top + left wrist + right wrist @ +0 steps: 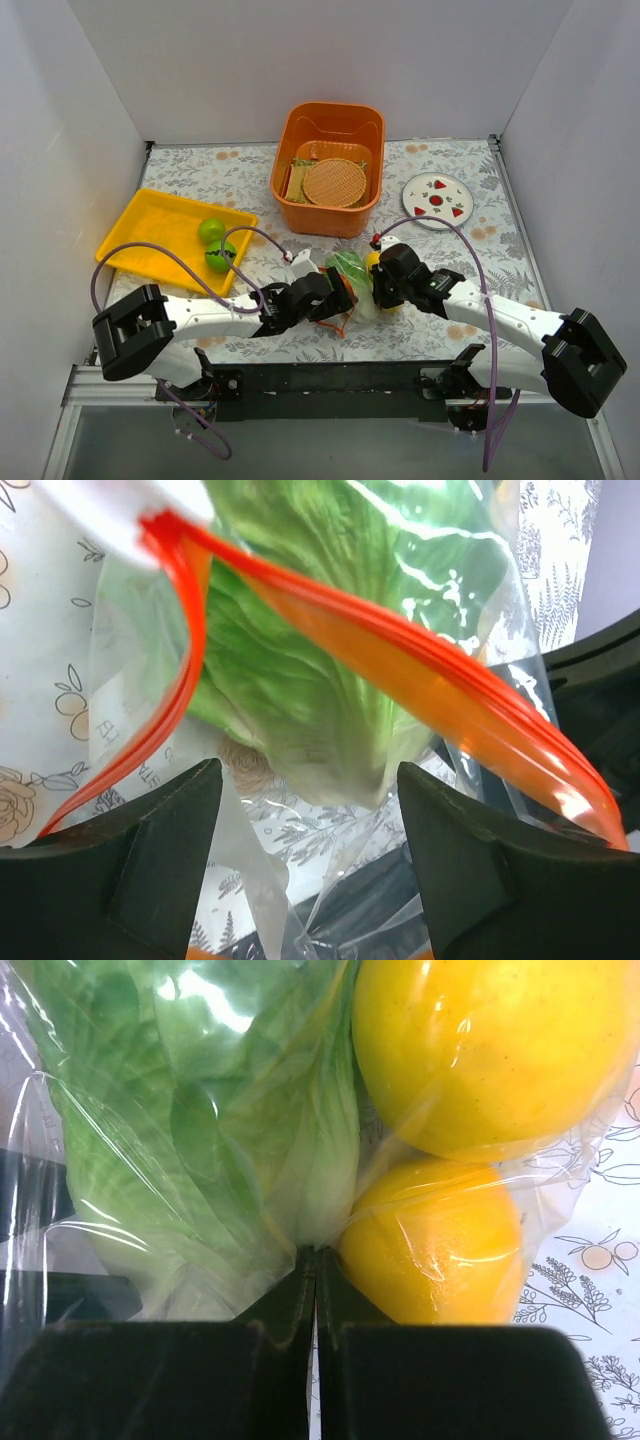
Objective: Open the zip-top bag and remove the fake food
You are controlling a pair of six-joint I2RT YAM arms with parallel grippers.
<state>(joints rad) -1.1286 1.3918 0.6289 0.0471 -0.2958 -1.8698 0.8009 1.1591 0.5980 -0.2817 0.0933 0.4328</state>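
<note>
The clear zip-top bag lies mid-table between my two grippers. In the left wrist view its orange-red zip strip is parted and the mouth gapes, with the green cabbage piece inside. My left gripper is open at the mouth, loose plastic between its fingers. My right gripper is shut on a fold of the bag, pinched between the cabbage and two yellow lemons inside the plastic. Two green round pieces sit on the yellow tray.
An orange bin with tan woven discs stands at the back centre. A white plate with red marks lies back right. The yellow tray is at the left. White walls close in the table on three sides.
</note>
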